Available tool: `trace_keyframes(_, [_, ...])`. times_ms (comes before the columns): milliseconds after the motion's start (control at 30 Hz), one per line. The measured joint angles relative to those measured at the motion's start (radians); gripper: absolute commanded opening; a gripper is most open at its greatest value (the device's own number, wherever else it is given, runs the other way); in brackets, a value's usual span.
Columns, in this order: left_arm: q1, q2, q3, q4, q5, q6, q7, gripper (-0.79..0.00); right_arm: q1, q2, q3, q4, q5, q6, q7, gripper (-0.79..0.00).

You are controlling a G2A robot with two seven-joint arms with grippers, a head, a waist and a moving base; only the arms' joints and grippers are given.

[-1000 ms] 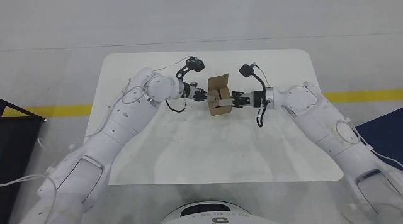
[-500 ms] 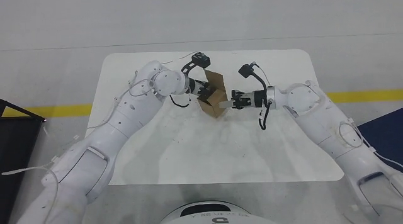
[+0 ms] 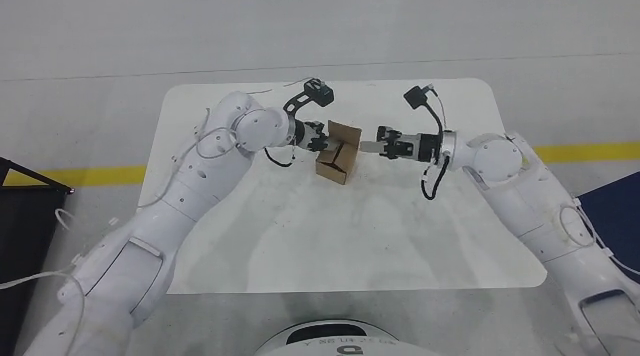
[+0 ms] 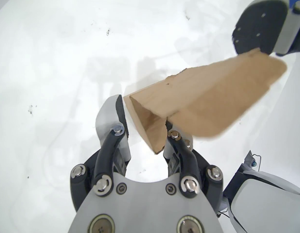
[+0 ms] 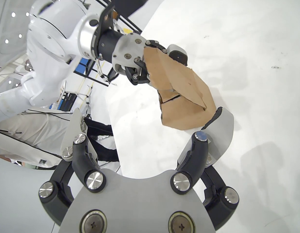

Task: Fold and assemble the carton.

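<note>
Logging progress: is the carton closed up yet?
Not yet: the carton is partly folded, one flap jutting out, its edge in the left gripper.

No readable text is showing. The carton (image 3: pixel 338 152) is presenting plain brown faces with no legible print, label or number, and the white bench (image 3: pixel 300 236) around the carton is carrying none either.

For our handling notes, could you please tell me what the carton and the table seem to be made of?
The carton looks like plain brown cardboard, matt, with creased folds and rough cut edges. The table seems smooth white laminate or plastic, faintly scuffed; I cannot tell which.
</note>
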Motion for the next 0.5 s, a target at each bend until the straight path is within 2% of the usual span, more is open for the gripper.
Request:
trace_keyframes(167, [0.080, 0.051, -0.086, -0.101, 0.076, -0.036, -0.070, 0.000, 0.010, -0.007, -0.003, -0.008, -0.021, 0.010, -0.033, 0.000])
trace_keyframes(333, [0.240, 0.112, -0.224, -0.276, 0.112, -0.056, -0.119, 0.000, 0.049, -0.032, -0.051, 0.012, -0.052, 0.028, -0.093, 0.000])
trace_keyframes(400, [0.300, 0.127, -0.254, -0.334, 0.093, -0.081, -0.156, 0.000, 0.068, -0.046, -0.075, 0.035, -0.037, 0.006, -0.111, 0.000])
trace_keyframes(500, [0.333, 0.133, -0.256, -0.370, 0.070, -0.086, -0.193, 0.000, 0.098, -0.064, -0.108, 0.069, -0.025, -0.023, -0.114, 0.000])
